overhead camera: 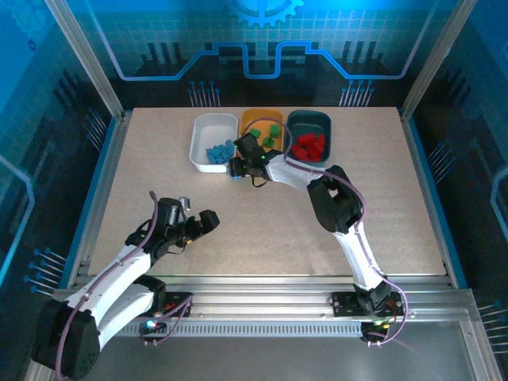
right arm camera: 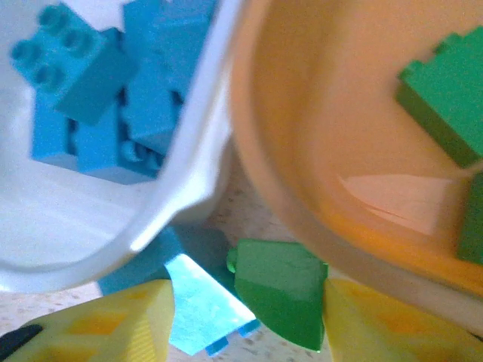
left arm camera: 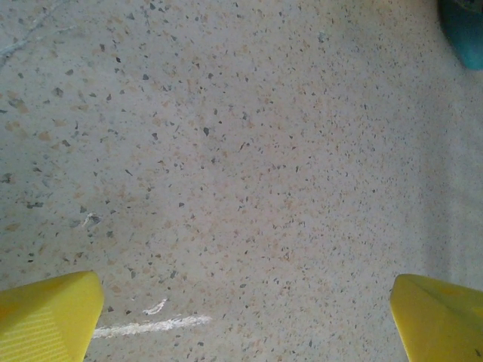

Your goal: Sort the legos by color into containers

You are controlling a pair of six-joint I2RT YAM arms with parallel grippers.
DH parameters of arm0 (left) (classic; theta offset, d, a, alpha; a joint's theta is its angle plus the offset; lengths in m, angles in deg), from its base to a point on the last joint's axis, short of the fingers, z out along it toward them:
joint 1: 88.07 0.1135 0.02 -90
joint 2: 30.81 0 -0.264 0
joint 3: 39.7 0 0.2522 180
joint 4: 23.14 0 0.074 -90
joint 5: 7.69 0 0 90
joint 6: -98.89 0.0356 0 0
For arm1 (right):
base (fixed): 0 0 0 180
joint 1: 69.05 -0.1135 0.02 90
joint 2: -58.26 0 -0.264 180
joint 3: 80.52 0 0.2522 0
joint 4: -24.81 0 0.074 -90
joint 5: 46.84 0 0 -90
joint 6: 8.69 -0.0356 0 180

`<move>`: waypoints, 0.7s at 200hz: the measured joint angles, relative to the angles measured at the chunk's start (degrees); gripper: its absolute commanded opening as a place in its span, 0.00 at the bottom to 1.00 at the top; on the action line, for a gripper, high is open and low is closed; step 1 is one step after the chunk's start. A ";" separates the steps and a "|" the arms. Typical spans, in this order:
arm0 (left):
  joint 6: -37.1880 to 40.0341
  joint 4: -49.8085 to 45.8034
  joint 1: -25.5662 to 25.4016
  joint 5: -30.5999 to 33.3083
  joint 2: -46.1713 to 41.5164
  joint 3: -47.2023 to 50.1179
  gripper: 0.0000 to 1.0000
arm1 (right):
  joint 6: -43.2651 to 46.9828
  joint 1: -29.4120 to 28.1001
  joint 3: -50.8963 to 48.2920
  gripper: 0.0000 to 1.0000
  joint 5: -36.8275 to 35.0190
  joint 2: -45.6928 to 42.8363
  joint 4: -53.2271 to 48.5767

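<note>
Top view: left tool [overhead camera: 200, 228] wide open over the desk [overhead camera: 278, 230] at seven o'clock, right tool [overhead camera: 236, 169] at the five-o'clock corner of the white tray [overhead camera: 194, 147]; left wrist: fingertips [left arm camera: 45, 317] spread; right wrist: fingers [right arm camera: 392, 324] flank a green brick [right arm camera: 279, 298] and light blue brick [right arm camera: 200, 313] together, grip unclear, so isolate one color first.

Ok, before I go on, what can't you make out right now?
- Right wrist view: whether the right gripper grips the green brick or the light blue brick beside it; blurred close-up, contact cut off by the bottom edge.
- Top view: the green brick, hidden under that gripper.
- Left wrist view: the dark teal tray, cut off at the top right corner.
</note>
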 measured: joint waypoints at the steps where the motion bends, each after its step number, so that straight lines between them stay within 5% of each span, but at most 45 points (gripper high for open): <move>1: 0.00 0.00 0.00 0.00 0.02 0.00 0.99 | -0.04 0.00 -0.02 0.51 0.13 0.00 0.11; 54: 0.02 0.20 0.00 0.00 0.85 0.11 0.99 | 0.31 -0.44 -3.48 0.46 3.82 -0.42 5.68; 108: 0.02 1.03 0.00 -0.02 1.68 0.11 0.99 | -1.62 -0.92 -4.00 0.46 -0.68 -0.63 2.21; 140: 0.15 1.03 0.00 -0.04 2.08 0.11 0.99 | -1.40 -1.49 -4.02 0.58 -0.90 -0.63 2.38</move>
